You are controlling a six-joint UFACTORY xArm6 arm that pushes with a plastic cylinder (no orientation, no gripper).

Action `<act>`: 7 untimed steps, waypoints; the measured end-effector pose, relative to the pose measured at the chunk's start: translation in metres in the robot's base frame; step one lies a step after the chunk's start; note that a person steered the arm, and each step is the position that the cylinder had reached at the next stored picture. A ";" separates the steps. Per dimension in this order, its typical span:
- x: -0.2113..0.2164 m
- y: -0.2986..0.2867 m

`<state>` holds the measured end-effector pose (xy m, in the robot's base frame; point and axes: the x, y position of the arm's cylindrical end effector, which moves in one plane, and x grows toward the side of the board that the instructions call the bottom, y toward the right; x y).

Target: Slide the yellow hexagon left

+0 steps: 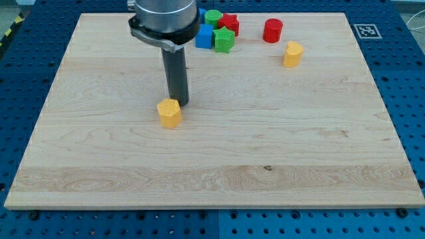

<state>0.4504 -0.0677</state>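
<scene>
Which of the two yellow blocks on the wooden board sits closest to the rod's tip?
The yellow hexagonal block near the board's middle, right beside my tip. The other yellow block sits far off at the view's upper right.

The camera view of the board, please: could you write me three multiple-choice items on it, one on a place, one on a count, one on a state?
1. Where is my tip relative to the nearest yellow block?
A. just above and to the right of it in the view
B. far to its left
C. below it, near the board's bottom edge

2. How many yellow blocks lie on the wooden board?
A. one
B. two
C. four

3. How does the red cylinder stand?
A. stacked on a green block
B. alone, apart from the cluster
C. off the board

Answers: 1 A, the rod ends at that block's upper right edge. 2 B, a second yellow block sits at upper right. 3 B, bare wood shows all round it.
</scene>
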 end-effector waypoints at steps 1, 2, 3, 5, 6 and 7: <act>0.031 -0.011; 0.068 -0.034; 0.091 -0.045; 0.095 -0.004; 0.117 0.018; 0.144 -0.015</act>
<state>0.5948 -0.0829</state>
